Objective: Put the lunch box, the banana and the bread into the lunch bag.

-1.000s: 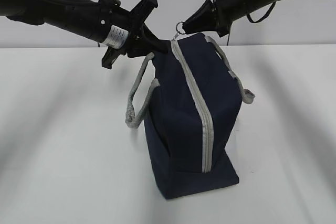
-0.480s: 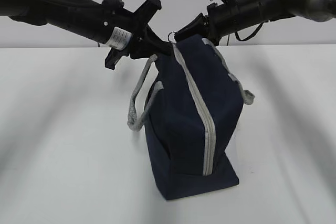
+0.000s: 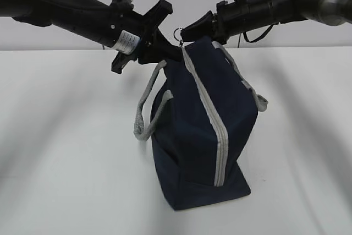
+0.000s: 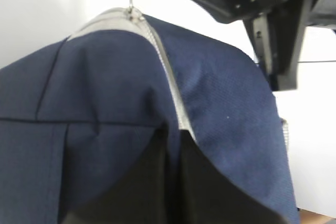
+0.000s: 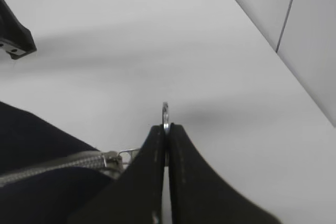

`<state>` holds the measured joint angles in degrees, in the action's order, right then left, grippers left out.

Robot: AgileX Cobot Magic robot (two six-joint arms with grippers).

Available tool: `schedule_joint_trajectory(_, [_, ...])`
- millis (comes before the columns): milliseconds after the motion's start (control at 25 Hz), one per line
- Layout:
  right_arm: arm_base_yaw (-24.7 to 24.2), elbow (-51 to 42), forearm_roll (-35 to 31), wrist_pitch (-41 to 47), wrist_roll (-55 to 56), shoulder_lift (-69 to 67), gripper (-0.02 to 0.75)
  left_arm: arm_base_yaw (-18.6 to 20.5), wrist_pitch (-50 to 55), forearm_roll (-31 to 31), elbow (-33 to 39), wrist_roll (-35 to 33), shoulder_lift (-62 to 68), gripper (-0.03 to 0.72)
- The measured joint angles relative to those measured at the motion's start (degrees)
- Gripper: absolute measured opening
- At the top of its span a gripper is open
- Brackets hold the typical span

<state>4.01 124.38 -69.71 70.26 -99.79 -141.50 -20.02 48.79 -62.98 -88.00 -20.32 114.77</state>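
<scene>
The navy lunch bag stands on the white table with its grey zipper closed. My left gripper is shut on the bag's fabric at its top far end; in the left wrist view the fingertips pinch the cloth beside the zipper. My right gripper is shut on the metal ring pull. In the right wrist view the ring pull sticks out between the closed jaws of the right gripper, with the zipper slider just to their left. The lunch box, banana and bread are out of view.
Grey strap handles hang on the bag's left and right sides. The white table runs out on both sides of the bag. A wall panel borders the table's edge in the right wrist view.
My right gripper has moved left and lower with the ring pull. My left gripper and the bag's top have shifted slightly right. The zipper stays closed.
</scene>
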Motion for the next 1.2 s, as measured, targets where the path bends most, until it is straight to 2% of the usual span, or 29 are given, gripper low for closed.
schedule_joint_trajectory(400, [-0.3,1.7,1.4,0.4,0.6,0.0,-0.016,-0.1,-2.0,1.9,0.0,0.0,-0.1,0.005])
schedule_joint_trajectory(1200, [-0.1,1.7,1.5,1.9,1.3,0.0,-0.016,-0.1,1.4,3.0,0.0,-2.0,-2.6,0.005])
